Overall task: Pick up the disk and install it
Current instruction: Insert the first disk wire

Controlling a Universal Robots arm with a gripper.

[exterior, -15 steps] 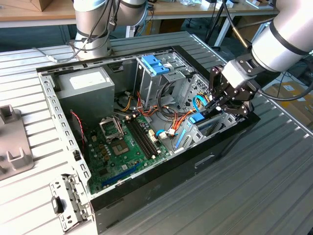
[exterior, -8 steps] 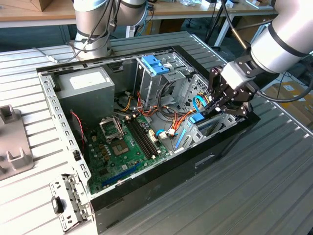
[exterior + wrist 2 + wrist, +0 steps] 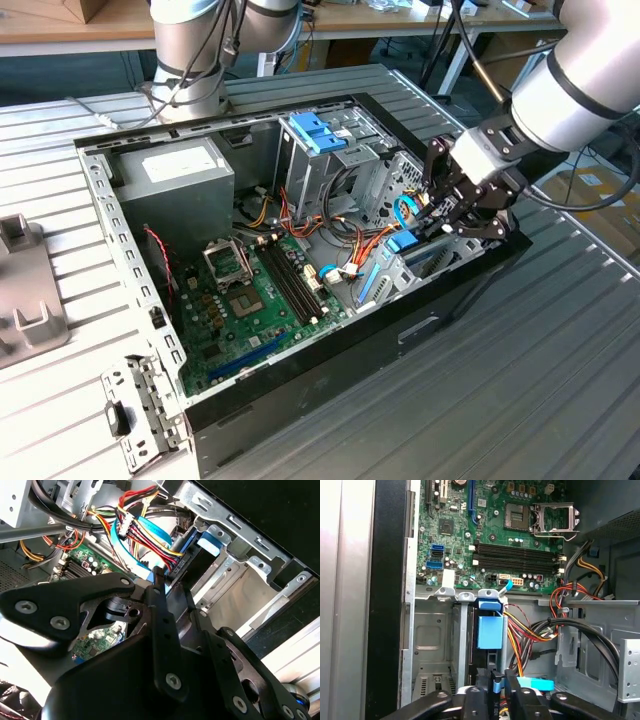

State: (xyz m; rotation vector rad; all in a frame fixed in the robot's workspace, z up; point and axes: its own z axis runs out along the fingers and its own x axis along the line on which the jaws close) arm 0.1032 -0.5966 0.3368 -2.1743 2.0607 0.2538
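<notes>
The black gripper [image 3: 462, 208] sits inside the open PC case [image 3: 330, 370] at the exterior view's right, over the bare-metal drive cage [image 3: 437, 635]; its slim, flat fingers [image 3: 496, 690] are pressed nearly together w/ a thin blue edge between them. The disk [image 3: 489, 630], a dark slab w/ glossy blue plastic rails and tab, stands on edge in the cage slot, beside red/yellow/orange wire bundles [image 3: 530, 630]. The green motherboard [image 3: 255, 300] lies to the exterior view's left.
</notes>
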